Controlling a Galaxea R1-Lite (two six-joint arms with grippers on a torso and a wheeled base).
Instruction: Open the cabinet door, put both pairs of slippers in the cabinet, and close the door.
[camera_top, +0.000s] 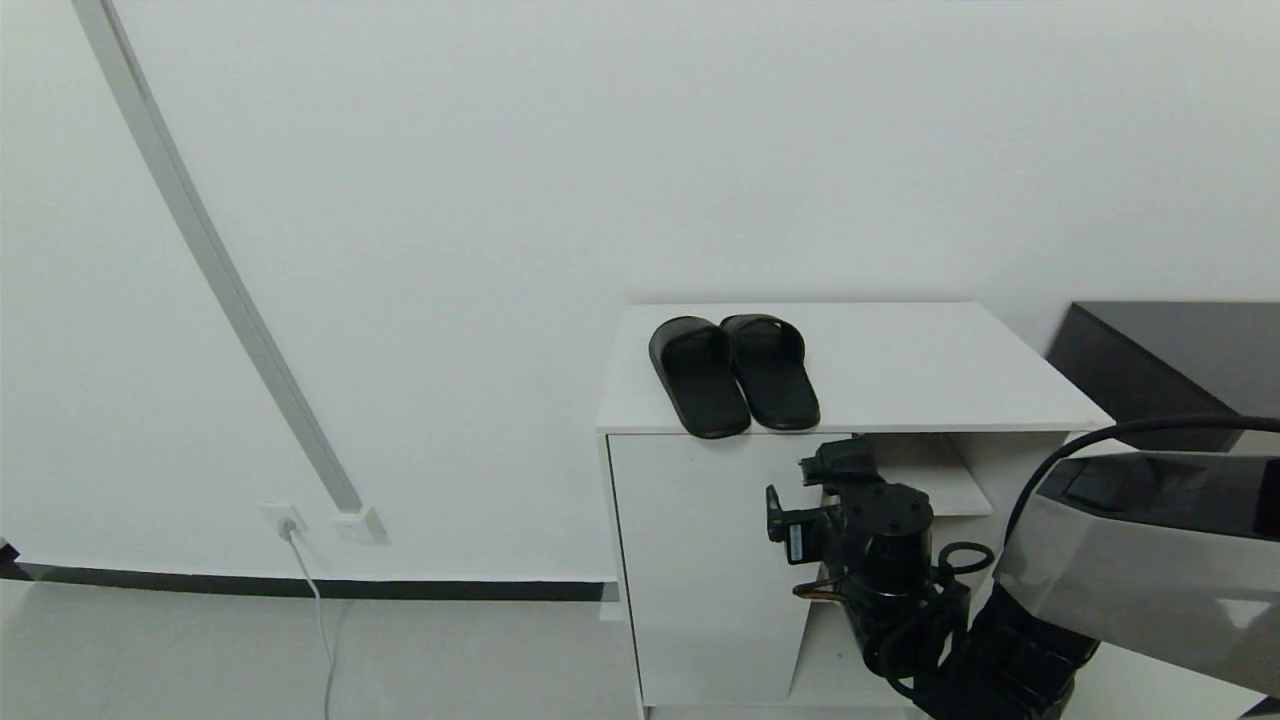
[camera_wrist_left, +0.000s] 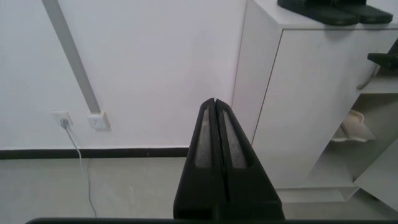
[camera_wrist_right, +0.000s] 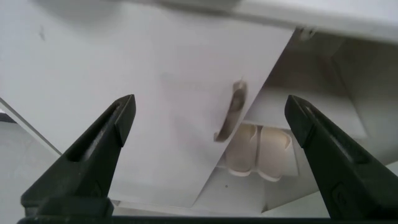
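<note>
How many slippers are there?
4. Two black slippers lie side by side on top of the white cabinet; two pale slippers sit inside it on a low shelf. More may be hidden inside.

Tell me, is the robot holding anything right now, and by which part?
Nothing is held. The right gripper is open, facing the door handle without gripping it; the left gripper is shut on empty air.
</note>
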